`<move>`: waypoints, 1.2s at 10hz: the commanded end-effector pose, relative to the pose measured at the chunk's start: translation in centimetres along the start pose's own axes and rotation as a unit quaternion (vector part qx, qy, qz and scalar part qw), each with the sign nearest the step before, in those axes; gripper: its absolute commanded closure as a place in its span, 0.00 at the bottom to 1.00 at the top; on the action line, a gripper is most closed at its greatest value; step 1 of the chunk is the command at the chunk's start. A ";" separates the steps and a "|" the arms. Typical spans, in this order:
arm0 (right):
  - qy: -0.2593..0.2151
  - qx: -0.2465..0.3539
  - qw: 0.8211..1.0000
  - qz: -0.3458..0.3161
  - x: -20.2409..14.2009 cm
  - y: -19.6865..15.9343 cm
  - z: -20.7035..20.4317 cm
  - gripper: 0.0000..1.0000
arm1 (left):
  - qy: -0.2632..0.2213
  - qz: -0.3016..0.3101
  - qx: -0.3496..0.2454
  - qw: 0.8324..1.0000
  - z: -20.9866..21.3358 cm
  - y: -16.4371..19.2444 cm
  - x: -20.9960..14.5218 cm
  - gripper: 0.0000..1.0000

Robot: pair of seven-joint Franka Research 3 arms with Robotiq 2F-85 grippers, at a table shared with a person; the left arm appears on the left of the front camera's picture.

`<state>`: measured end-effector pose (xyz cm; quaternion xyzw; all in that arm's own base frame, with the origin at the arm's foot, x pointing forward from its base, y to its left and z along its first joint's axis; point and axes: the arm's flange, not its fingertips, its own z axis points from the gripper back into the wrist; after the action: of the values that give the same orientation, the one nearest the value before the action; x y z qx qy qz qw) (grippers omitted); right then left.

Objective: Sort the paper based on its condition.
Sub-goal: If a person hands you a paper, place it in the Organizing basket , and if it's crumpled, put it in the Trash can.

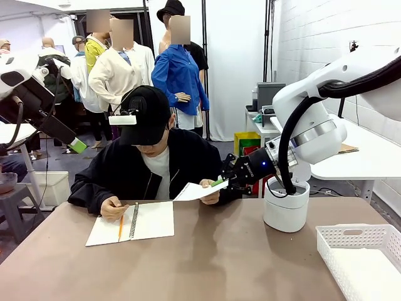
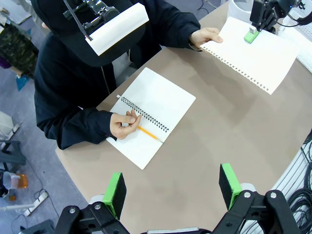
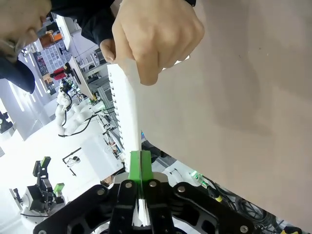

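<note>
We see our right claw (image 1: 220, 182) clamped on one edge of the paper (image 1: 197, 190), with the person's hand (image 1: 210, 191) holding the opposite edge, above the table (image 1: 219, 257). Left of that claw lies the open notebook (image 1: 135, 222), a pencil (image 1: 120, 227) on it. Right of it stands a basket (image 1: 360, 254).

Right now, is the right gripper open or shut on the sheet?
Shut. The right gripper has its green pads pressed together on the paper, whose other end the person's hand holds.
</note>
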<state>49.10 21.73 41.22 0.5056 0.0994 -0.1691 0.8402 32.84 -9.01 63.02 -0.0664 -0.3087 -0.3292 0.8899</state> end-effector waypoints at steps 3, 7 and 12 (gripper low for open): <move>-0.007 0.016 1.000 0.014 -1.1 0.3 0.8 1.00 | 0.001 0.001 0.002 1.000 0.0 0.0 0.0 0.00; -0.030 -0.018 0.987 0.156 -5.7 2.0 4.7 1.00 | 0.001 0.001 0.002 1.000 0.0 0.0 0.0 0.00; -0.088 -0.203 0.942 0.252 -9.6 -2.5 13.6 1.00 | 0.001 0.001 0.002 1.000 0.0 0.0 0.0 0.00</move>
<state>40.44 11.58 48.97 0.3377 -0.0576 0.0142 0.9394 32.84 -9.01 63.01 -0.0664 -0.3086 -0.3292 0.8899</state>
